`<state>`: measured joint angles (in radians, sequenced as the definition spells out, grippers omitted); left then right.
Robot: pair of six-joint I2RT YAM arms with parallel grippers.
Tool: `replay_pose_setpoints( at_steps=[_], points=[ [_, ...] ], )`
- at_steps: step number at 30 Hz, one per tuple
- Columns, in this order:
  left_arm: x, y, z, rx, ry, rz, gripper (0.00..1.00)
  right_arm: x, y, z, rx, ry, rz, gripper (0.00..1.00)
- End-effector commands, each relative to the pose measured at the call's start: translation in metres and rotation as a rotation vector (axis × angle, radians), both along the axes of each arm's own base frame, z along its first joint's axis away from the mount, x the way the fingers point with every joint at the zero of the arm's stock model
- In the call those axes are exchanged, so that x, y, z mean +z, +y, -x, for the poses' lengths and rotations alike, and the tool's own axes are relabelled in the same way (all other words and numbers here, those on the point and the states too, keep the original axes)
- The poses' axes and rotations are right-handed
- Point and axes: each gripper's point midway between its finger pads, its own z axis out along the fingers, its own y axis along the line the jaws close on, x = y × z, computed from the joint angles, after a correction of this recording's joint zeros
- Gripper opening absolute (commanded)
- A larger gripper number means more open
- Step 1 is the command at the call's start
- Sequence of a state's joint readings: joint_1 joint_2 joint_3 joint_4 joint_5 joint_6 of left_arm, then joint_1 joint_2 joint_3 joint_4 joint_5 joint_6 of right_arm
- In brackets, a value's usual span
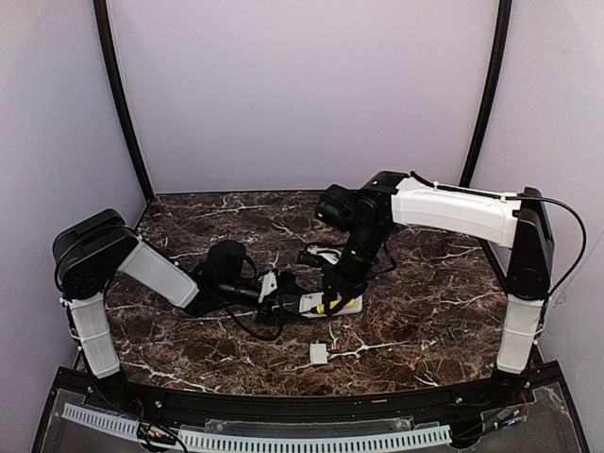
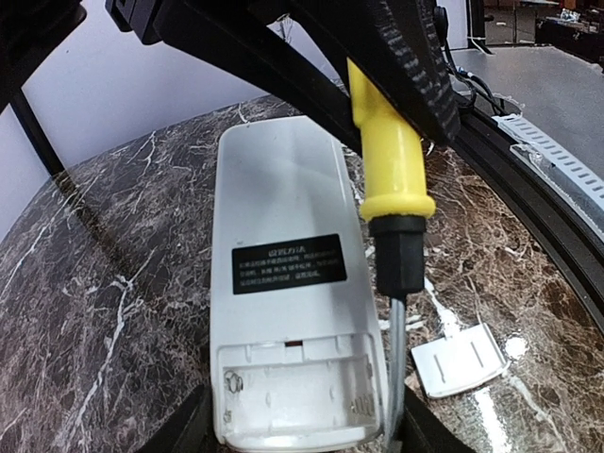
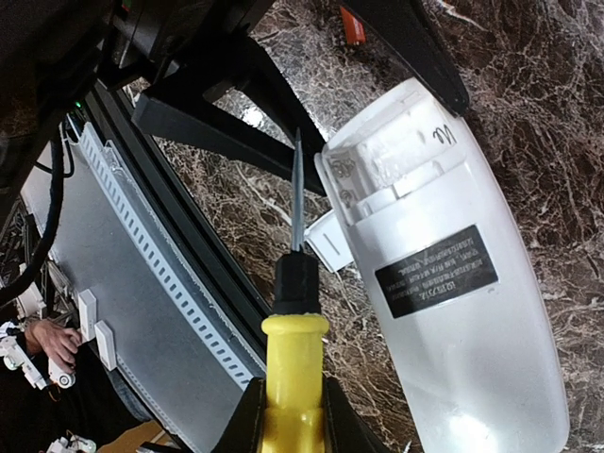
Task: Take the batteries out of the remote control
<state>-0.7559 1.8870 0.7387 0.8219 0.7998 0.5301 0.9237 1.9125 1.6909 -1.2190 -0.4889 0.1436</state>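
The white remote control (image 2: 283, 217) is held back-up above the marble table, also in the right wrist view (image 3: 462, 311) and the top view (image 1: 311, 303). Its open compartment (image 2: 297, 392) shows only white walls and springs; no batteries are in it. My left gripper (image 2: 297, 436) is shut on the remote's compartment end. My right gripper (image 3: 293, 420) is shut on the yellow-handled screwdriver (image 3: 294, 354), whose shaft (image 2: 397, 373) runs along the remote's right edge by the compartment. A small orange-red piece (image 3: 352, 25) lies beside the left finger; I cannot tell if it is a battery.
The small white square cover piece (image 2: 460, 359) lies on the table in front of the remote, nearer the front edge (image 1: 319, 353). The black front rail and a white slotted strip (image 3: 160, 274) run in front of the screwdriver. Both arms crowd the table's middle.
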Motion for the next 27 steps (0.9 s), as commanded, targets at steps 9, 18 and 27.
replay_pose_setpoints(
  at_steps=[9, 18, 27],
  points=[
    [0.025, -0.008, -0.010, 0.010, -0.048, 0.064, 0.20, 0.014, 0.004, -0.001, -0.005, -0.032, -0.058, 0.00],
    [0.032, 0.003, -0.012, 0.081, -0.041, 0.026, 0.19, 0.032, -0.020, -0.048, -0.163, -0.170, -0.078, 0.00],
    [0.044, 0.030, -0.031, 0.327, 0.001, -0.019, 0.18, 0.046, -0.044, -0.079, -0.301, -0.282, -0.123, 0.00]
  ],
)
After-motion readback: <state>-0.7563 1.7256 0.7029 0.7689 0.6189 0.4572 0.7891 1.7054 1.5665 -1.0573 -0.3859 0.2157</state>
